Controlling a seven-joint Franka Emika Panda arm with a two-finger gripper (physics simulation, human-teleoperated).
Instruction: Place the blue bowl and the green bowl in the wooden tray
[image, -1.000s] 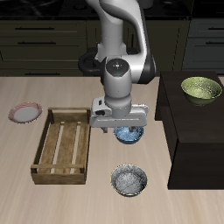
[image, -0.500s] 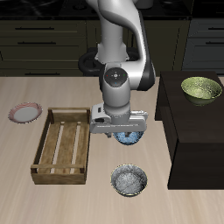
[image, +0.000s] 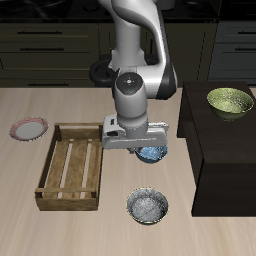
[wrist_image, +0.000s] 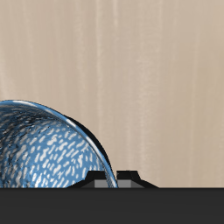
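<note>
Comparing with half a second ago, you have lifted the wrist a little: the gripper (image: 143, 148) sits slightly higher in the exterior view, and the blue bowl (image: 152, 153) shows a touch higher beneath it. Whether the bowl has left the table you cannot tell from here. The claw hangs directly over that bowl, its body covering only the back edge of it, and one fingertip shows beside its left rim in the exterior view; in the wrist view the blue bowl (wrist_image: 48, 149) fills much of the picture with its rim running right up to the dark gripper parts, and the jaws look narrowed onto that rim, though the contact itself stays partly hidden. Nearest the table's front edge lies the grey-white speckled bowl (image: 148, 206), apart from the arm. Farther back, the wooden tray (image: 56, 192) lies beside the gripper, and the blue bowl is outside it, just past its side wall. Beyond the tray rests the pink-rimmed plate (image: 29, 128). Farthest back, the green bowl (image: 230, 101) sits on the dark raised block (image: 220, 150), well apart from the tray.
</note>
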